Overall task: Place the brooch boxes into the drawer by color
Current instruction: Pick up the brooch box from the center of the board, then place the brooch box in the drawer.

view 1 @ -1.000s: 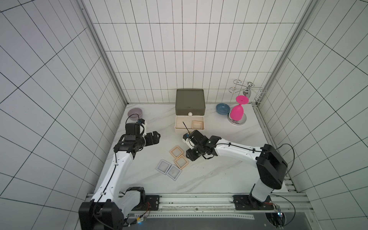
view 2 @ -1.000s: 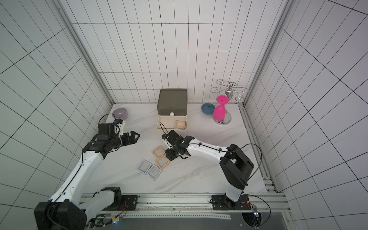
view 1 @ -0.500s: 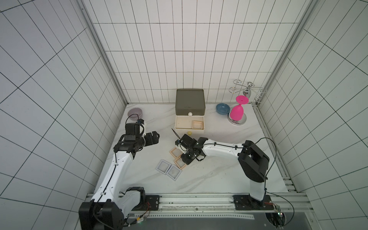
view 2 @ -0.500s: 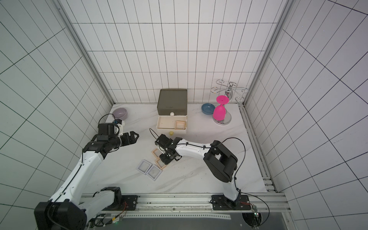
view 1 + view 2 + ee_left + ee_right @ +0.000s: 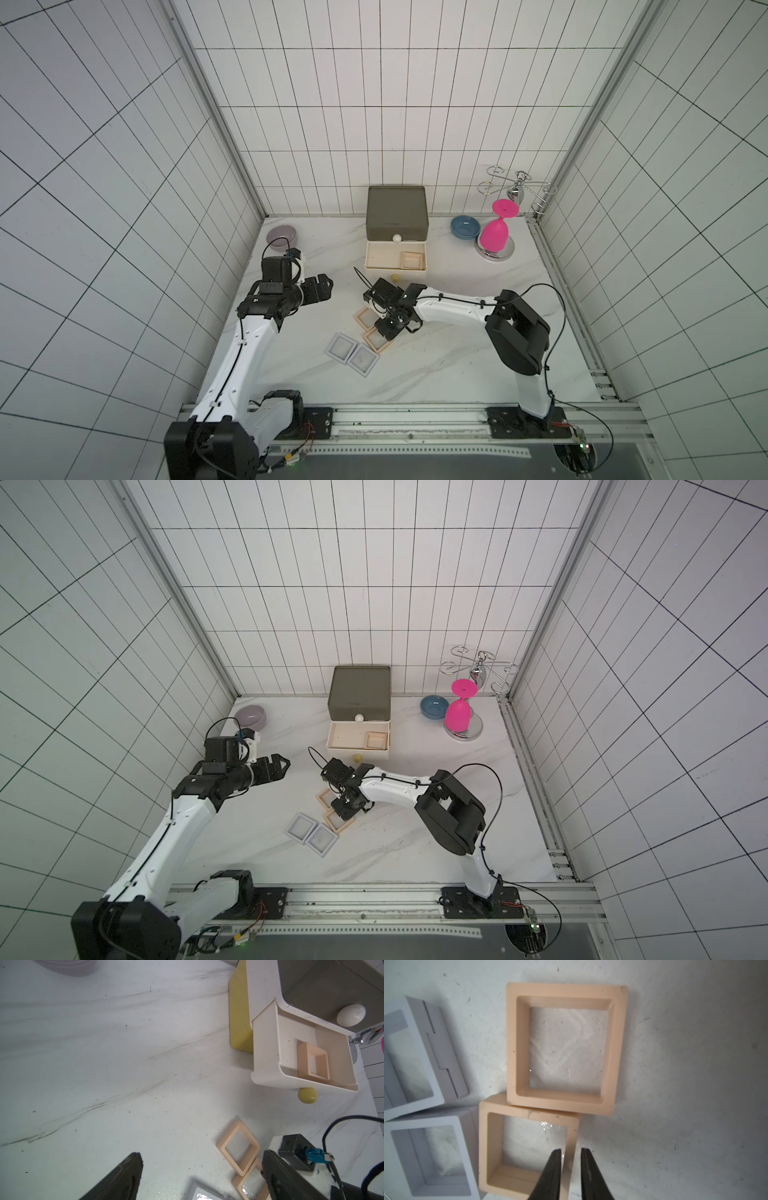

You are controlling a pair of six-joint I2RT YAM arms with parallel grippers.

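Right gripper [image 5: 571, 1150] straddles one side wall of a peach brooch box [image 5: 529, 1142] on the table [image 5: 675, 1064], jaws narrow around it; we cannot tell whether they pinch. Left gripper [image 5: 326, 286] hovers wide open, empty. We see another peach box [image 5: 412, 261] in the open white tier [image 5: 380, 258] of the drawer [image 5: 397, 208]

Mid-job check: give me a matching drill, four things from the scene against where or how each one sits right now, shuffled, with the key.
Things
1. left gripper
2. right gripper
3. lone peach box
4. pale boxes

States
A. side by side on the table
B. inside the pulled-out cream tier
C. jaws wide, nothing between them
D. jaws astride one wall of a tabletop peach box

Pairs: 1-C, 2-D, 3-B, 4-A
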